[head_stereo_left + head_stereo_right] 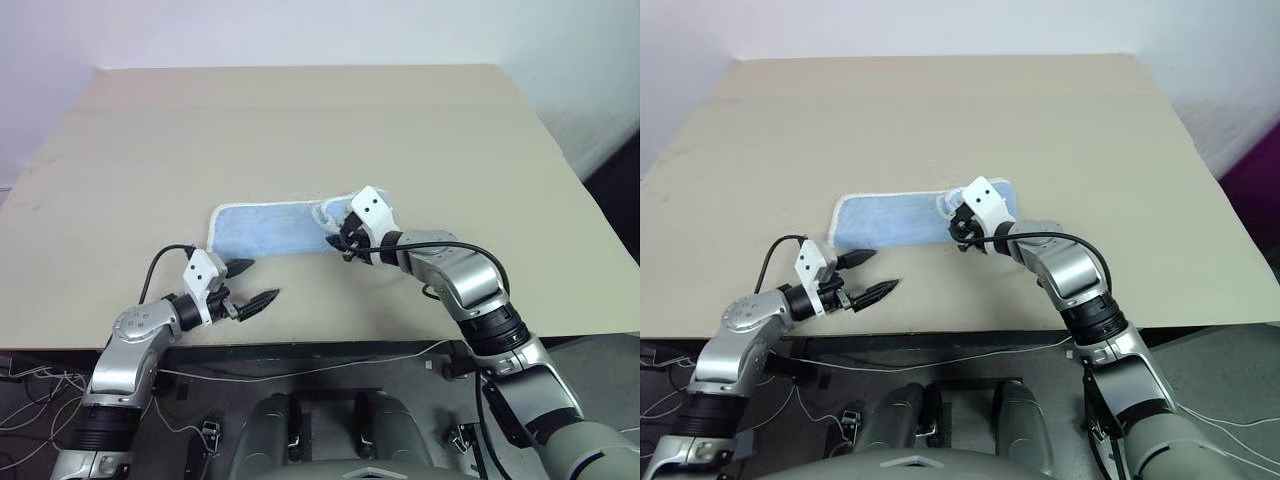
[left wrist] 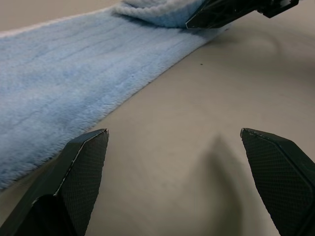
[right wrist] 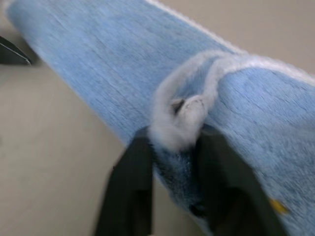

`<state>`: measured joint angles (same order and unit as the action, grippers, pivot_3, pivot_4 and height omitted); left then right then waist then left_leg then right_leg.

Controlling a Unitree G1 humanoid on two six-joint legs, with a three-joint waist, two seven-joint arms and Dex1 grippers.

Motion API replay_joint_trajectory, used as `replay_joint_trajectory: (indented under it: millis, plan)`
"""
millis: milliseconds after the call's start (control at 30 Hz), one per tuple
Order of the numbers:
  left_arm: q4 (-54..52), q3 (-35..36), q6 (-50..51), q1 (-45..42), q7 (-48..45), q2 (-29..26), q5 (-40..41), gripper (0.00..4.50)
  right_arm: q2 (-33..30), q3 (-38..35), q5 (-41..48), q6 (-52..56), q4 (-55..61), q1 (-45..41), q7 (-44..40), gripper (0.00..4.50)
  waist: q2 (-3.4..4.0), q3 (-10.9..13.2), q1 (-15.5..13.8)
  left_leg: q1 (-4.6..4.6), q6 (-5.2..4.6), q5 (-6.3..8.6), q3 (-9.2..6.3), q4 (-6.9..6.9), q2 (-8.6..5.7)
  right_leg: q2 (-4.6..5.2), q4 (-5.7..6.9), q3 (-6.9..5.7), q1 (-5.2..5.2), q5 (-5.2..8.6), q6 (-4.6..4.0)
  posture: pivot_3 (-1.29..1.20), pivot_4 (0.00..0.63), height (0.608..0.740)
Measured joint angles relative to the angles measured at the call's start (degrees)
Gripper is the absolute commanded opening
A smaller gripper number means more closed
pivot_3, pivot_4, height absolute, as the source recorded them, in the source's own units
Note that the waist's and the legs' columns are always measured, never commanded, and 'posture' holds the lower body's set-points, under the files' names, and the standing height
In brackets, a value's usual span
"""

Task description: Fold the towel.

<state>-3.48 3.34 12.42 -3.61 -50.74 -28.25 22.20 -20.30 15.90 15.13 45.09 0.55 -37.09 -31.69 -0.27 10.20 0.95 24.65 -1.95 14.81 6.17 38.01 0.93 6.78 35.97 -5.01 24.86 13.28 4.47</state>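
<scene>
**Towel corner caught between black fingers**

A light blue towel (image 1: pixel 270 228) lies folded into a strip on the beige table (image 1: pixel 300 120). The right pincer (image 1: pixel 343 243) pinches its bunched white-edged corner. The left pincer (image 1: pixel 250 284) hovers nearby, fingers spread wide, empty.

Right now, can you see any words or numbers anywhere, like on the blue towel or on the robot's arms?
No readable text: the towel shows only plain blue pile and white edging, with no lettering in sight.
A tiny yellow speck on the towel beside the right gripper is too small to read as anything.
The table and both arms carry no label that can be made out.
</scene>
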Motion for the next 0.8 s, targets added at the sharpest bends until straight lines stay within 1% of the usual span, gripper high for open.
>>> replay_joint_trajectory:
  millis: [133, 267, 367, 400, 500, 533, 600, 767, 800]
  plan:
    - [-4.0, 1.9, 3.5, 3.8, 2.1, 2.2, 4.7, 4.50, -0.6, -3.4, 1.6, -0.3, 3.1, 1.3, -1.1, 3.69, 0.00, 0.0, 0.0, 0.05, 0.00, 0.01, -0.02, 0.00, 0.00, 0.01, -0.01, 0.01, 0.03, 0.00, 0.00, 0.00, 0.150, 0.740]
    - [-7.5, 5.7, 8.2, 6.3, 7.4, 5.6, 10.5, 4.50, -1.4, -7.8, 3.3, -2.3, 6.1, 3.9, -2.4, 3.69, 0.00, 0.0, -0.1, 0.07, 0.00, 0.01, -0.05, 0.00, 0.00, 0.01, -0.03, -0.01, 0.02, 0.00, 0.00, 0.00, 0.150, 0.740]
    - [-11.4, 9.3, 14.1, 7.4, 14.9, 9.2, 16.8, 4.50, -1.1, -12.3, 6.0, -3.4, 6.8, 4.1, -3.1, 3.07, 0.00, 0.0, -0.1, 0.07, -0.01, 0.00, -0.06, 0.00, 0.00, -0.01, -0.04, -0.02, -0.01, 0.00, 0.01, 0.00, 0.150, 0.740]
    - [-12.0, 9.9, 15.9, 7.7, 17.2, 9.9, 18.0, 4.50, -1.1, -13.3, 6.2, -4.1, 6.2, 3.9, -3.0, 2.79, 0.00, 0.0, -0.1, 0.07, -0.06, -0.03, -0.06, 0.00, 0.00, -0.03, -0.04, -0.03, -0.01, -0.01, 0.01, 0.00, 0.150, 0.740]
    - [-13.3, 11.9, 19.6, 7.6, 23.9, 13.6, 22.3, 4.50, -0.6, -14.2, 5.4, -7.3, 1.4, 2.9, -2.6, 1.80, -0.01, 0.0, -0.1, 0.06, -0.17, -0.10, -0.05, 0.03, -0.01, -0.06, -0.04, -0.06, -0.06, -0.01, 0.02, 0.00, 0.150, 0.740]
    - [-13.5, 13.5, 21.1, 6.6, 27.8, 15.9, 24.9, 4.50, 0.1, -14.1, 4.4, -9.2, -1.8, 2.3, -2.2, 1.47, -0.01, 0.0, -0.1, 0.05, -0.18, -0.10, -0.05, 0.06, -0.01, -0.07, -0.01, -0.06, -0.08, -0.01, 0.02, 0.00, 0.150, 0.740]
    - [-13.6, 15.7, 23.8, 4.8, 34.2, 18.5, 29.0, 4.50, 1.9, -13.1, 2.2, -13.2, -7.2, 1.2, -1.4, 0.83, -0.01, 0.0, -0.2, 0.02, -0.19, -0.12, -0.07, 0.09, -0.01, -0.11, 0.02, -0.10, -0.12, -0.01, 0.03, 0.00, 0.150, 0.740]
    - [-14.7, 17.6, 27.2, 3.1, 43.7, 20.9, 34.3, 4.50, 5.2, -10.1, -2.9, -22.6, -19.1, -0.5, -1.5, 0.83, -0.02, 0.0, -0.2, -0.18, -0.20, -0.12, -0.06, 0.10, -0.03, -0.28, 0.00, -0.15, -0.35, -0.01, 0.05, 0.00, 0.150, 0.740]
    - [-14.8, 17.7, 27.3, 3.1, 44.0, 21.0, 34.7, 4.50, 5.4, -9.9, -3.2, -23.0, -19.8, -0.5, -1.6, 0.83, -0.02, 0.0, -0.2, -0.19, -0.20, -0.12, -0.06, 0.10, -0.03, -0.28, 0.00, -0.14, -0.35, -0.01, 0.05, 0.00, 0.150, 0.740]
